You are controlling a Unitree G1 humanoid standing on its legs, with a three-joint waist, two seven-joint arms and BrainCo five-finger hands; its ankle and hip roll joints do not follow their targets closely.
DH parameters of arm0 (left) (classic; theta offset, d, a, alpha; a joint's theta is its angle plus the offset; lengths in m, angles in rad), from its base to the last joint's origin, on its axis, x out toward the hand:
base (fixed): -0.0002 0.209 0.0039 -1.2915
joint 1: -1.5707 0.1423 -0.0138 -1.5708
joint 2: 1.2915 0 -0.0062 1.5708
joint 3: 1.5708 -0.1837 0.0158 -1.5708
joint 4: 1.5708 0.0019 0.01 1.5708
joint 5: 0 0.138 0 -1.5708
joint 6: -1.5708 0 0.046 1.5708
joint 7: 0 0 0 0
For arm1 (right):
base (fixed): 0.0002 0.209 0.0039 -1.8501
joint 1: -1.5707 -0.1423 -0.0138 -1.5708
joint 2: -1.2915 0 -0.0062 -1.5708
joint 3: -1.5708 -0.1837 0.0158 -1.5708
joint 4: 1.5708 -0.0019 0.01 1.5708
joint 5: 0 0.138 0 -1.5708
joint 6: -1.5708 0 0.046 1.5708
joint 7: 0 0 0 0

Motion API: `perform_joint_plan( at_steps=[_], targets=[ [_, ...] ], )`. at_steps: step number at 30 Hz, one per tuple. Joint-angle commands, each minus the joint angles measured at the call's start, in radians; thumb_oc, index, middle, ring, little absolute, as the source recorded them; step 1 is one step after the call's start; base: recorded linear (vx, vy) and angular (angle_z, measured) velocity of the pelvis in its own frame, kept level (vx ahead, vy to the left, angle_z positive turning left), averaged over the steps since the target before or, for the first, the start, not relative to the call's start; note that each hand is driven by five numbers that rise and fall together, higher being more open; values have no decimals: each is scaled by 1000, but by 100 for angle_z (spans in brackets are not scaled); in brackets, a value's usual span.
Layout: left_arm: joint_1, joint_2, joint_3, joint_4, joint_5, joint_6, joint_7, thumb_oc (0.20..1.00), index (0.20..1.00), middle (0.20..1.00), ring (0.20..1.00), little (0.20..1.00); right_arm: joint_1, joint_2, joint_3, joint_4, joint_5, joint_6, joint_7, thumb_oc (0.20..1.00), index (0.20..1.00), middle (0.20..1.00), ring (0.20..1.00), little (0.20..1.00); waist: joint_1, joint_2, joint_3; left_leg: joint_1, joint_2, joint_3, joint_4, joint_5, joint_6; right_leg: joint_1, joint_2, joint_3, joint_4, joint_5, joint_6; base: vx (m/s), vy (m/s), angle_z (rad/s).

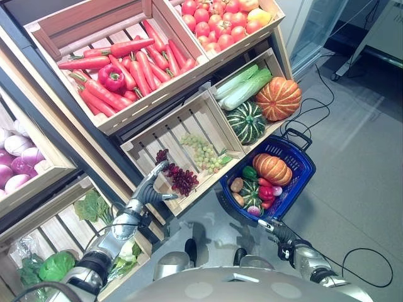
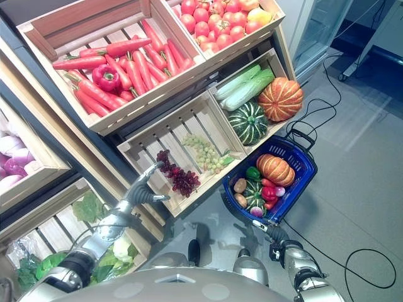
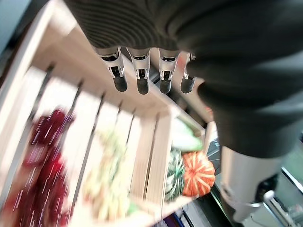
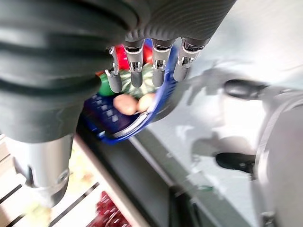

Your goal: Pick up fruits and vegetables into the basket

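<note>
Where the grey floor [image 1: 365,163] meets the tall wooden shelf, you can see a blue plastic basket [image 1: 301,168] sitting on the ground, just beside the low wooden crate [image 1: 189,119] with slats. In the basket lie an orange striped pumpkin [image 1: 272,168], a small dark green striped squash [image 1: 250,190], a green pepper [image 1: 249,172], some red peppers [image 1: 266,191] and two brown potatoes [image 1: 237,185]. The slatted crate holds a bunch of dark red grapes [image 1: 182,178] and a bunch of pale green grapes [image 1: 204,153]. Your left hand [image 1: 153,187] hovers at the front edge of that crate, near the red grapes, with its fingers [image 3: 142,75] straight and spread apart, holding nothing. Your right hand [image 1: 272,228] hangs low over the floor, just beside the near corner of the basket, and its fingers [image 4: 158,66] are straight and loose too, with nothing in them. Next to the grape crate, another crate holds a big orange pumpkin [image 1: 278,98], a big green striped squash [image 1: 246,122] and long pale green cabbages [image 1: 242,88]. Higher up, you see a crate of orange carrots [image 1: 135,66] with one red pepper [image 1: 111,77], and a crate of red tomatoes [image 1: 217,19]. Leafy greens [image 1: 55,265] sit in the lowest crate on your left.
</note>
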Motion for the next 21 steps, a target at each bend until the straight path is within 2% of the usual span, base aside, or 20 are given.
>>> perform_joint_plan(
  at_steps=[1, 3, 8, 12, 14, 15, 17, 21],
  targets=[
    [-48, 31, 44, -61, 115, -11, 102, 1000, 1000, 1000, 1000, 1000, -31, -33, 13, -48, 45, -32, -4, 1000, 1000, 1000, 1000, 1000, -13, -5, 26, 11, -43, 49, 71, -147, 24, -75, -12, 24, 129, -55, 17, 0, 0, 0],
    [-63, 80, 50, -150, 222, 76, 203, 1000, 1000, 1000, 1000, 1000, -20, -56, 27, -174, 51, -13, -26, 1000, 1000, 1000, 1000, 1000, -27, 14, 51, -31, -45, 47, 99, -145, 23, -130, -24, 23, 176, -70, 11, -32, 46, -3],
    [-168, 160, 18, -225, 339, 225, 311, 1000, 1000, 1000, 1000, 1000, -40, -122, 47, -349, 77, 6, -63, 1000, 1000, 1000, 1000, 1000, -65, 63, 134, -142, -55, 40, 180, -136, 12, -265, -37, 42, 300, -104, -10, -117, 85, -4],
    [-250, 242, -10, -277, 368, 298, 301, 1000, 1000, 1000, 1000, 1000, -46, -171, 55, -461, 108, 10, -88, 1000, 1000, 1000, 1000, 1000, -95, 90, 192, -208, -59, 50, 236, -132, 2, -339, -43, 58, 363, -117, -21, -85, 55, -10],
    [-305, 306, -35, -292, 406, 357, 309, 1000, 1000, 1000, 1000, 1000, -57, -203, 49, -516, 122, 12, -92, 1000, 1000, 1000, 1000, 1000, -116, 106, 226, -250, -60, 58, 269, -128, -5, -388, -46, 68, 403, -123, -27, -72, 53, -8],
    [-312, 313, -40, -291, 407, 362, 313, 1000, 1000, 1000, 1000, 1000, -58, -206, 48, -521, 124, 12, -92, 1000, 1000, 1000, 1000, 1000, -117, 107, 229, -257, -60, 60, 274, -128, -6, -395, -47, 69, 409, -124, -28, -50, 37, -8],
    [-380, 381, -80, -281, 433, 411, 335, 1000, 1000, 1000, 1000, 1000, -70, -239, 41, -571, 142, 8, -90, 1000, 1000, 1000, 1000, 1000, -142, 122, 264, -306, -60, 77, 309, -127, -12, -453, -54, 82, 449, -129, -31, -90, 59, -9],
    [-448, 419, -130, -263, 456, 487, 354, 1000, 1000, 1000, 1000, 1000, -96, -284, 26, -609, 158, 10, -83, 1000, 1000, 1000, 1000, 1000, -169, 142, 300, -356, -63, 99, 333, -120, -19, -516, -59, 108, 473, -126, -29, -49, 59, -19]
  ],
)
